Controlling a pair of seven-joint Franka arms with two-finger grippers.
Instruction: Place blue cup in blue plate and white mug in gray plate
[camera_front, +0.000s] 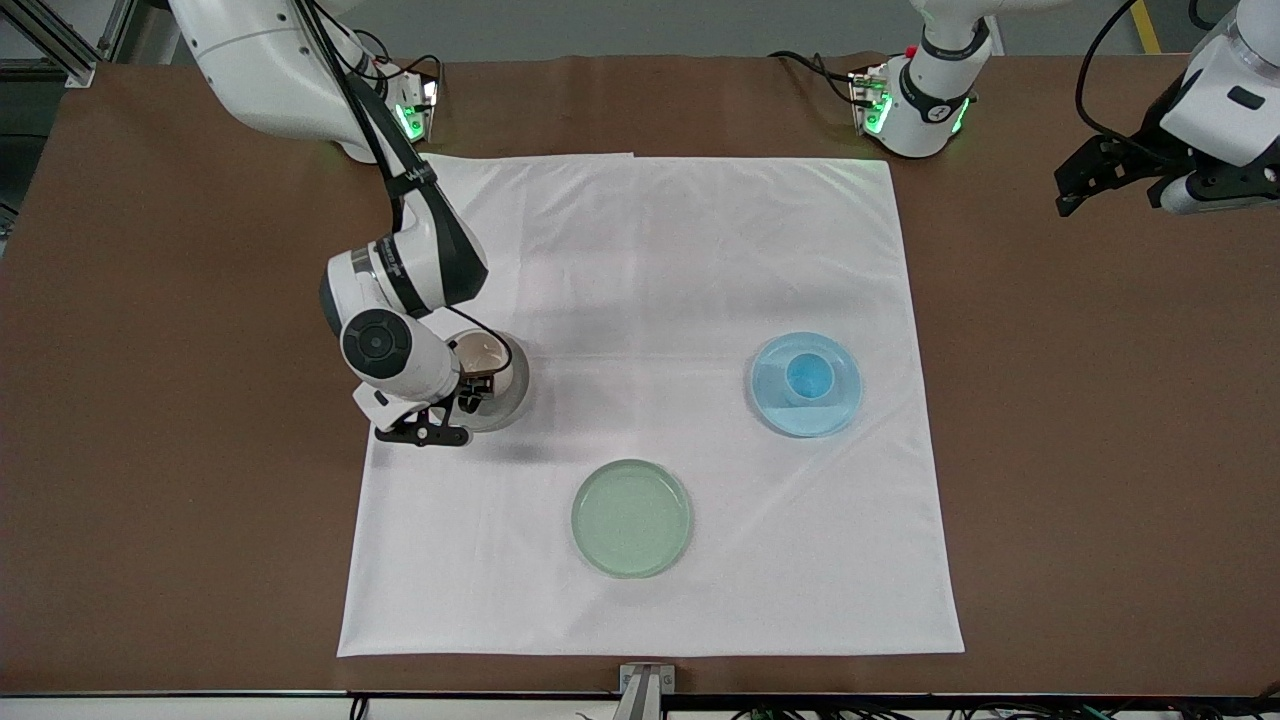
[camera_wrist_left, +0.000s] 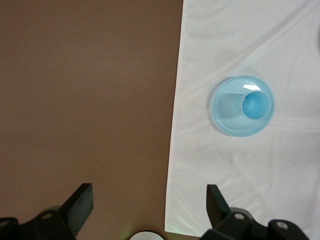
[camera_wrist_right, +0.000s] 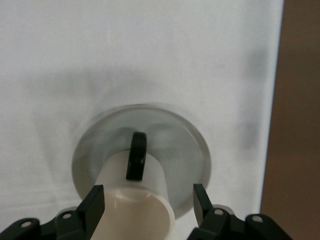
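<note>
The white mug (camera_front: 484, 356) with its dark handle stands on the gray plate (camera_front: 507, 404), toward the right arm's end of the cloth. My right gripper (camera_front: 476, 386) is low over it, open, with a finger on each side of the mug's body (camera_wrist_right: 120, 176) and a gap showing beside one finger. The gray plate's rim (camera_wrist_right: 182, 142) shows around the mug. The blue cup (camera_front: 808, 376) stands in the blue plate (camera_front: 772, 402); both show in the left wrist view, the cup (camera_wrist_left: 256, 105) on the plate (camera_wrist_left: 225, 111). My left gripper (camera_front: 1115, 190) waits open and empty over the bare brown table (camera_wrist_left: 150, 200).
A pale green plate (camera_front: 631, 518) lies on the white cloth (camera_front: 680, 250), nearer the front camera than the other plates. The brown table (camera_front: 150, 400) surrounds the cloth. The cloth's edge (camera_wrist_left: 172, 150) runs under the left wrist view.
</note>
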